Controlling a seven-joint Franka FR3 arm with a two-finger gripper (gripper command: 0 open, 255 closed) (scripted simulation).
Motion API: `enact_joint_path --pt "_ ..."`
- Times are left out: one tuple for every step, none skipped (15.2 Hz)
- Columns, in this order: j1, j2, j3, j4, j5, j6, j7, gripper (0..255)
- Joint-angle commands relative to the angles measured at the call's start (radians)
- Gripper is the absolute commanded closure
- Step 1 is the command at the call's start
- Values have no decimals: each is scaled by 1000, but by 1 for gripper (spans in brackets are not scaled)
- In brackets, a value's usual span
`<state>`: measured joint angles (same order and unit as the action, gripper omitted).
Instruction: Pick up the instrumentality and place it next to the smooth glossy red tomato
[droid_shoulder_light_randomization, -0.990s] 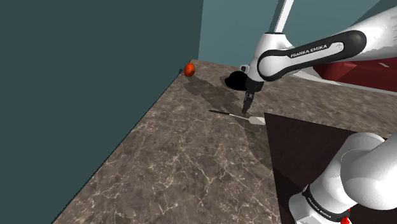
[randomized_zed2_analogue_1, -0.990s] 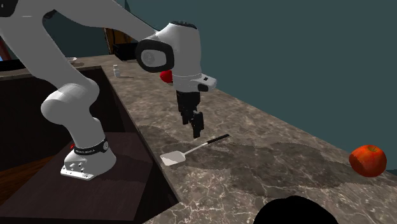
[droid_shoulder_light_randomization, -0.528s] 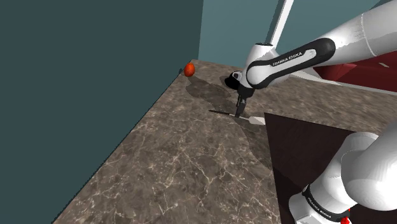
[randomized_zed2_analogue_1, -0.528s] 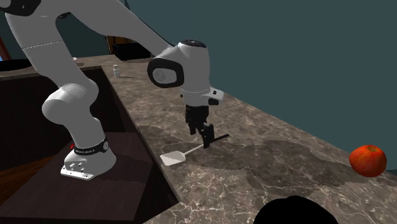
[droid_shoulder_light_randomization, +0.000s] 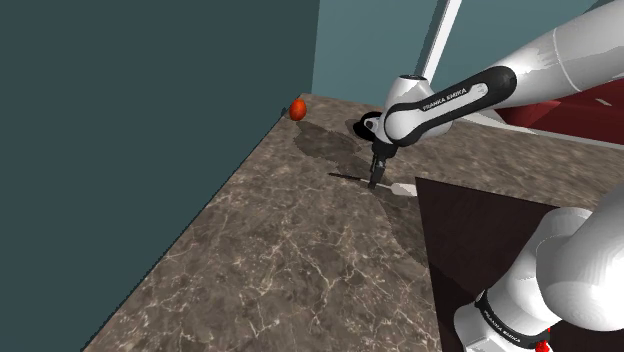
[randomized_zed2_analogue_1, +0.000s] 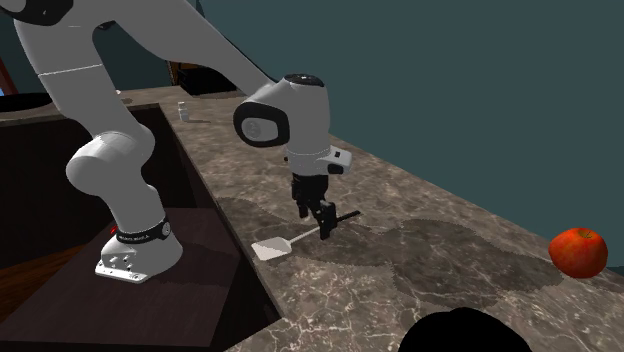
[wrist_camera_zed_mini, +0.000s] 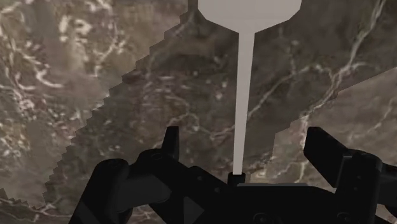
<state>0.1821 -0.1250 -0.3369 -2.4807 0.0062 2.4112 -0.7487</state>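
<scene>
Black fingers (wrist_camera_zed_mini: 323, 150) lower, astride spatula (wrist_camera_zed_mini: 243, 102)

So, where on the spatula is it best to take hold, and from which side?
Grip the spatula by its thin handle, from straight above: it lies flat on the counter, and the open end effector straddles that handle. The blade looks too wide.

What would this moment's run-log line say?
phase: pre-grasp | gripper: open, low, straddling handle of spatula, no contact | spatula: flat on counter | tomato: on counter, well away from spatula
</scene>
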Motion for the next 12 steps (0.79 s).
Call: enact_joint_path --pt "0 0 0 0 0 0 0 0" --pt "0 0 0 0 0 0 0 0" --pt "0 0 0 0 0 0 0 255" --pt "0 0 0 0 0 0 0 255" --pt "0 0 0 0 0 0 0 255" --pt "0 0 0 0 0 0 0 255" --pt "0 0 0 0 0 0 0 255" --pt "0 0 0 0 0 0 0 255" --pt "0 0 0 0 0 0 0 255" --pt "0 0 0 0 0 0 0 255" --pt "0 0 0 0 0 0 0 255" --pt "0 0 0 0 0 0 0 255"
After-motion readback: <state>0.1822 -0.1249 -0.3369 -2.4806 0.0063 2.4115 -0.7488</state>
